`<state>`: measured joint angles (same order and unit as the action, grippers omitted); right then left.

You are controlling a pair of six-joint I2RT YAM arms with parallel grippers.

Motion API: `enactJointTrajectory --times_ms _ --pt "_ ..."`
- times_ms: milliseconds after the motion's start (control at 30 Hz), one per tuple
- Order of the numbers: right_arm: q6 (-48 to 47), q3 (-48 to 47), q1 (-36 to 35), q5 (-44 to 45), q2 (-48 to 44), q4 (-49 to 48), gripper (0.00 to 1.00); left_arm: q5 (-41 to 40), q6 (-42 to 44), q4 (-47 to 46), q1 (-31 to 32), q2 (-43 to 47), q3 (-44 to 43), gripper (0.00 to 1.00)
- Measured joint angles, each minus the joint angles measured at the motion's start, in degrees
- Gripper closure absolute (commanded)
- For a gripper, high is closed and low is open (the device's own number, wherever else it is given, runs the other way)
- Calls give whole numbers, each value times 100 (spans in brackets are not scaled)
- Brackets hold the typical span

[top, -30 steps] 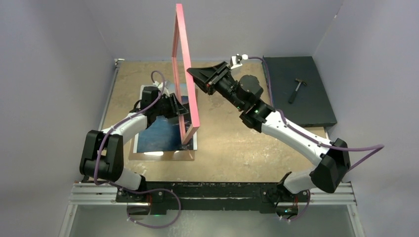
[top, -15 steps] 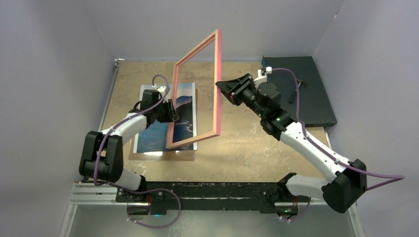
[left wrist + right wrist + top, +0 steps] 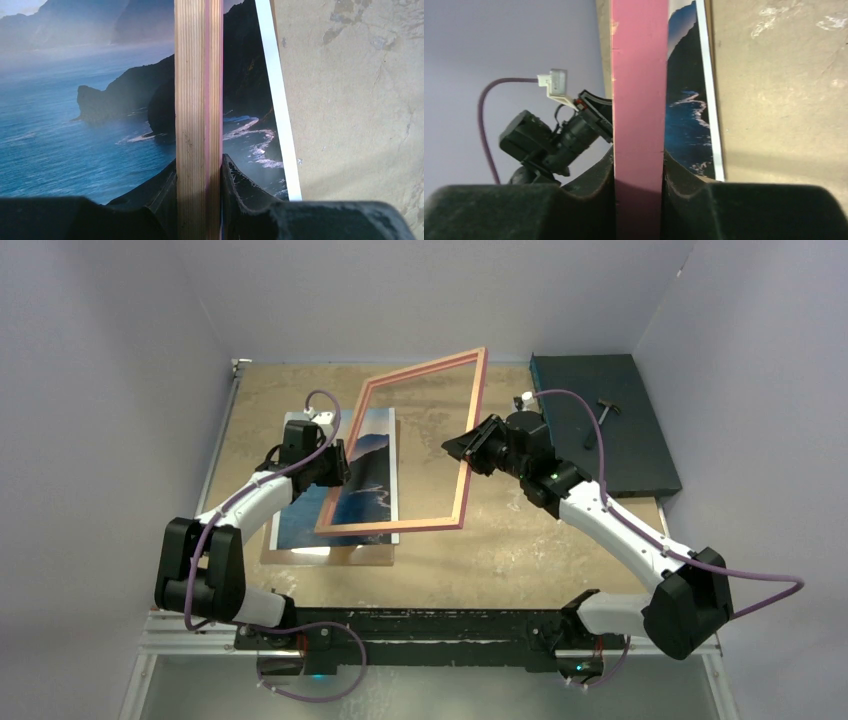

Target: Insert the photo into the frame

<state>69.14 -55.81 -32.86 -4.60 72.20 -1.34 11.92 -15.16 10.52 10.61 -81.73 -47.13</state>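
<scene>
Grip on the thin-railed rectangular picture frame [image 3: 427,368], pink on one face and light wood on the other, is shared between both arms. At the left, its left rail is pinched by the left gripper [image 3: 335,462], whose jaws are seen closed narrowly on the wood in the left wrist view. Below it, the large paper photo [image 3: 303,512] of blue water and dark mountains lies face up on a brown backing board [image 3: 330,556] on the tan table [image 3: 520,550].

A second ago the frame was stood almost upright on edge over the photo. It has since been swung down towards the right and is now held tilted in the air, its paler side apparently turned upward. At the right, its right rail is clamped in the right gripper [image 3: 462,447].

The frame is judged to be partway through being turned back-up, ready to be laid down. The photo has not yet been placed inside it.
</scene>
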Motion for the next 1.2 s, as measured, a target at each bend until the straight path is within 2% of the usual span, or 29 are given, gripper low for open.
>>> enactJointTrajectory --times_ms 67,167,467,633,800,933,1200 --pt "-190 -4 33 31 2 192 92 -17 24 -2 2 0 0 100" --pt "-424 -20 122 35 4 409 100 4 94 11 9 0 0 88" --pt "-1062 -22 931 -815 247 756 100 396 138 -46 68 -46 -33 63" --pt "-1971 -105 1357 -1200 535 857 100 678 479 -4 72 -61 -37 54" --pt "-2420 -173 1565 -1209 568 855 100 590 828 173 72 -232 -140 50" --pt "-2614 -234 1615 -1274 664 907 100 396 1056 260 72 -236 -140 53" --pt "-3285 -763 1720 -1320 994 1425 100 -791 1908 299 72 -481 -140 58"
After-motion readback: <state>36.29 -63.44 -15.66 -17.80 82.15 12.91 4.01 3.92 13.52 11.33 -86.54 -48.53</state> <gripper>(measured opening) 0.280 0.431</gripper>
